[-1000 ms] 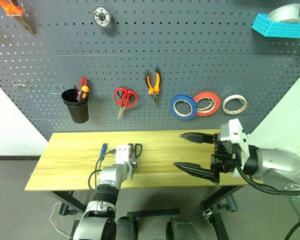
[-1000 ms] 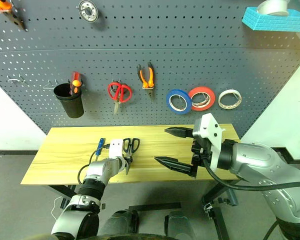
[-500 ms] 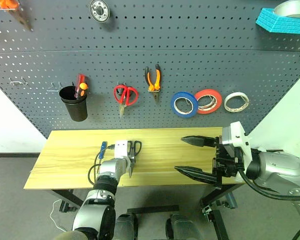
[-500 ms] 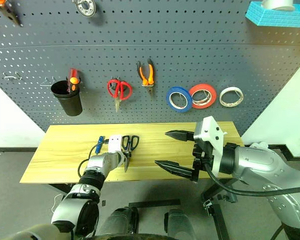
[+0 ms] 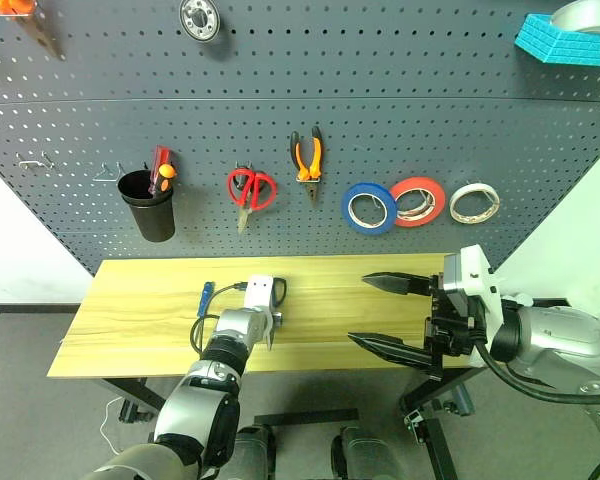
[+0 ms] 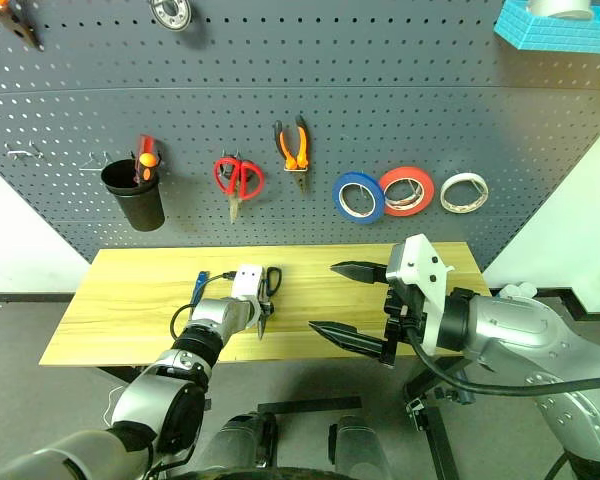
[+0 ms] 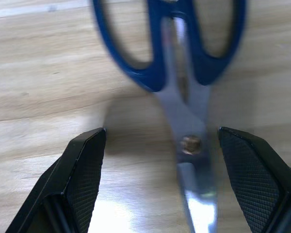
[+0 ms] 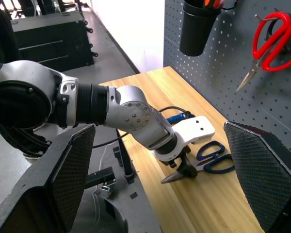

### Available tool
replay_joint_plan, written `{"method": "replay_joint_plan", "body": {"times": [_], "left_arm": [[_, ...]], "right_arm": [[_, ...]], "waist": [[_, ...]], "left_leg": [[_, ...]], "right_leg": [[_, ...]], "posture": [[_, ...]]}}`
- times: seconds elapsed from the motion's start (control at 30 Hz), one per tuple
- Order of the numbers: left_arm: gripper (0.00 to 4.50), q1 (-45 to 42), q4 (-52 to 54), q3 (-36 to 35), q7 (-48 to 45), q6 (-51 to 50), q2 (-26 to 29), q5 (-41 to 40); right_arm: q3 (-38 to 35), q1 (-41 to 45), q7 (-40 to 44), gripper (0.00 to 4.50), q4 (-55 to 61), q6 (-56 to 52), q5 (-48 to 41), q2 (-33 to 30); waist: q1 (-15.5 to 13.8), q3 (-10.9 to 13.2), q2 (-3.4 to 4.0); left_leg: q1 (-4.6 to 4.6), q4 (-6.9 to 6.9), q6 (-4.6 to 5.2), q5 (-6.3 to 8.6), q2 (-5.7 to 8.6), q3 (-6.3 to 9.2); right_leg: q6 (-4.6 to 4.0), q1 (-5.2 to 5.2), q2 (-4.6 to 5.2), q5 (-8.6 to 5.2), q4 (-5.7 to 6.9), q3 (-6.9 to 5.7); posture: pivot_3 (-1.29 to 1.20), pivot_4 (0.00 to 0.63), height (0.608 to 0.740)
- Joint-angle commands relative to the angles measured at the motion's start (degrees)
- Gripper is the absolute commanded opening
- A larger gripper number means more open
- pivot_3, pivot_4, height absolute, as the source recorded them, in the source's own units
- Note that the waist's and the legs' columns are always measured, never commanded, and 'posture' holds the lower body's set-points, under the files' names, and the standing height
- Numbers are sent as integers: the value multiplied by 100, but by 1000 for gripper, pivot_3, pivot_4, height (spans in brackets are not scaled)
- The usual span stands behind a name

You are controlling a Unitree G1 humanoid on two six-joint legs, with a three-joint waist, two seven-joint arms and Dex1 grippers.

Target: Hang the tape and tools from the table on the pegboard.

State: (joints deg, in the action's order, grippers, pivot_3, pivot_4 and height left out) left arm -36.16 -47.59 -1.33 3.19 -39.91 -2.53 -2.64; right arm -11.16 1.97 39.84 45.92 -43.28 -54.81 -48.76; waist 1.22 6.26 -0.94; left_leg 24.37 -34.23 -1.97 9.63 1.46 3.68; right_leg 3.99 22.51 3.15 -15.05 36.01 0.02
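L gripper point(image 7: 157, 184) is down over the scissors point(image 7: 177, 73) on the table point(image 5: 130, 330), near its front edge, left of middle. Jaws spread, one finger point(image 7: 85, 170) each side of the blades by the pivot, nothing gripped. Screwdriver point(image 5: 206, 298) lies just left of it. R gripper point(image 5: 380, 312) hangs above the table's right end, jaws wide, empty. On the pegboard point(image 5: 430, 120): pliers point(image 5: 306, 160), blue tape point(image 5: 368, 209) beside red and white rolls.
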Motion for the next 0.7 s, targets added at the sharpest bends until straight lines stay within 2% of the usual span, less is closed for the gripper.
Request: {"method": "replay_joint_plan", "body": {"times": [0.03,0.7], "left_arm": [[3847,114,251,61,-36,-114,-31,50],[3847,-78,-508,-323,305,417,31,-4]], "right_arm": [[-83,-19,-18,4448,148,86,-22,-38],[-92,-124,-158,4448,255,69,-74,-40]], "waist": [[0,3,0],[5,14,-10]], "left_leg": [[0,1,3,2,0,-1],[-3,1,11,12,1,-18]], "right_leg": [[0,3,5,0,0,0],[24,7,26,-14,-1,-8]], "posture": [[-185,120,717],[-194,128,717]]}}
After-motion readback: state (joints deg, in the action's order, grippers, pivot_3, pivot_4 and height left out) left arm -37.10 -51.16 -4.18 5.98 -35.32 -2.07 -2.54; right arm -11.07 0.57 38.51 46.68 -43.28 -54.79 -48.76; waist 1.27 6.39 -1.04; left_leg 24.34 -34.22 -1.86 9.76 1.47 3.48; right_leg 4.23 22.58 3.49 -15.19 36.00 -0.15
